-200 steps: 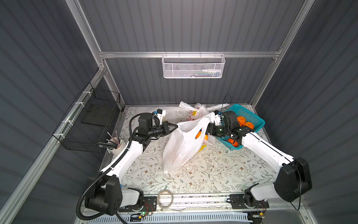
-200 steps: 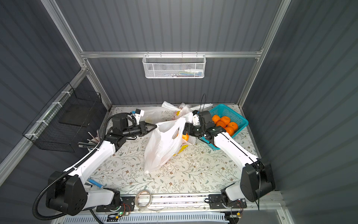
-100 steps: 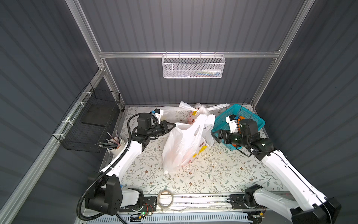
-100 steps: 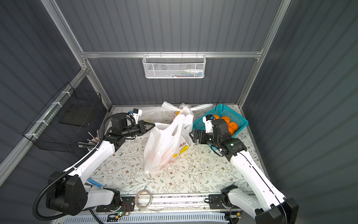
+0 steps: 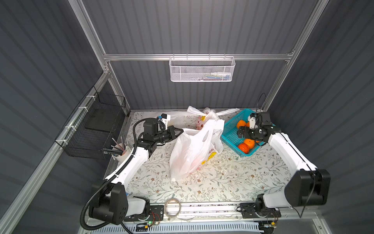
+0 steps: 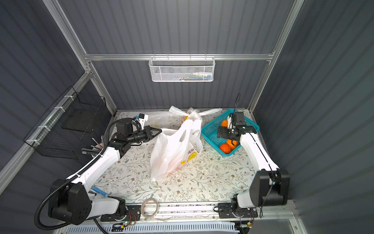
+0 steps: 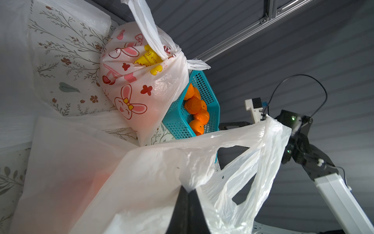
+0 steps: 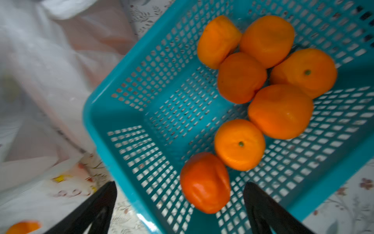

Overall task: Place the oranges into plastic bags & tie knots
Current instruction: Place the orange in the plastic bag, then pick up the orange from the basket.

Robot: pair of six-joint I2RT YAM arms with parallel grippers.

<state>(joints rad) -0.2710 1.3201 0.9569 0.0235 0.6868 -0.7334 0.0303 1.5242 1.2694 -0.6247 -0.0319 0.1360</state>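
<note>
An open white plastic bag (image 5: pixel 192 150) (image 6: pixel 172 150) stands mid-table, with an orange glow showing through its wall (image 7: pixel 81 182). My left gripper (image 5: pixel 181 130) (image 6: pixel 159 130) (image 7: pixel 187 187) is shut on the bag's rim and holds that side up. A second, bunny-printed plastic bag (image 5: pixel 204 117) (image 7: pixel 141 87) lies behind it, closed with a knot (image 7: pixel 170 55). Several oranges (image 5: pixel 245 145) (image 8: pixel 240 77) sit in the teal basket (image 5: pixel 230 129) (image 8: pixel 121 101). My right gripper (image 5: pixel 240 131) (image 6: pixel 219 132) (image 8: pixel 180 185) hovers open over the basket, just above the nearest orange (image 8: pixel 204 182).
A flat spare bag (image 5: pixel 178 117) lies at the back. A pen cup (image 5: pixel 121 150) and a black wire basket (image 5: pixel 95 125) are at the left. A white mesh basket (image 5: pixel 202 68) hangs on the rear rail. A tape roll (image 5: pixel 172 206) lies at the front edge.
My right gripper left the bag's mouth, swung right over the teal basket and opened wider. The bag's right side has slumped. The left gripper kept its hold on the rim.
</note>
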